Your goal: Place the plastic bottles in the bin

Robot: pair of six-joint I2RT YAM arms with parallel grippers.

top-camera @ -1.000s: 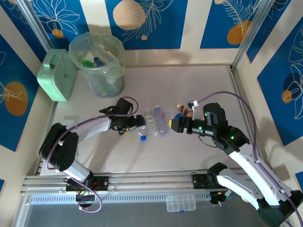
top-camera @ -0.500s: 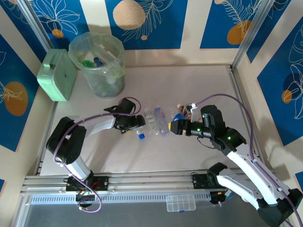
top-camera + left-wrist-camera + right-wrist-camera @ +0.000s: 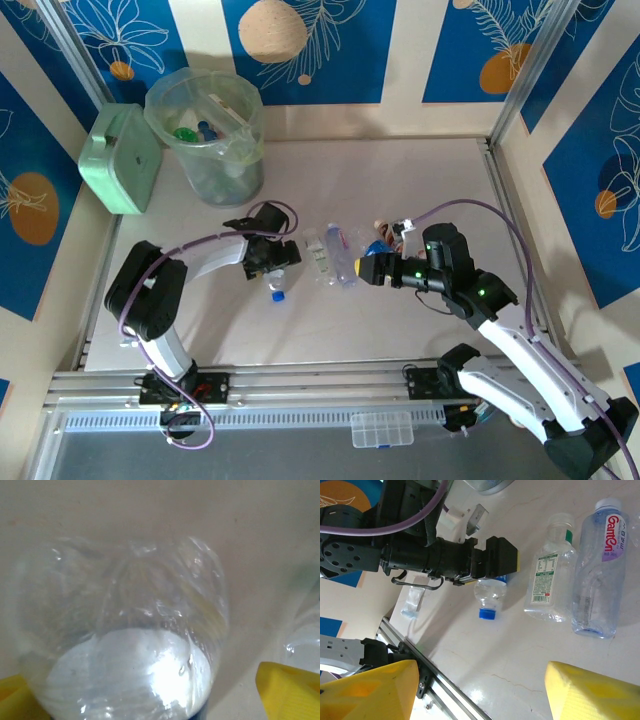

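The left gripper [image 3: 274,271] stands wide open astride a small clear plastic bottle with a blue cap [image 3: 490,595], which lies on the pale table [image 3: 400,180]; the right gripper [image 3: 362,268] gapes, holding nothing; the tall translucent pale-green bin [image 3: 228,178] stands well apart, far left.

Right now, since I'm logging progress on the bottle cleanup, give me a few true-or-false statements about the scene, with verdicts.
1. The left gripper has its fingers either side of a small blue-capped bottle. True.
2. The right gripper holds a bottle. False: it is open and empty.
3. The bin has bottles inside. True.
4. The purple-labelled bottle and the green-labelled bottle stand upright. False: both lie on their sides.
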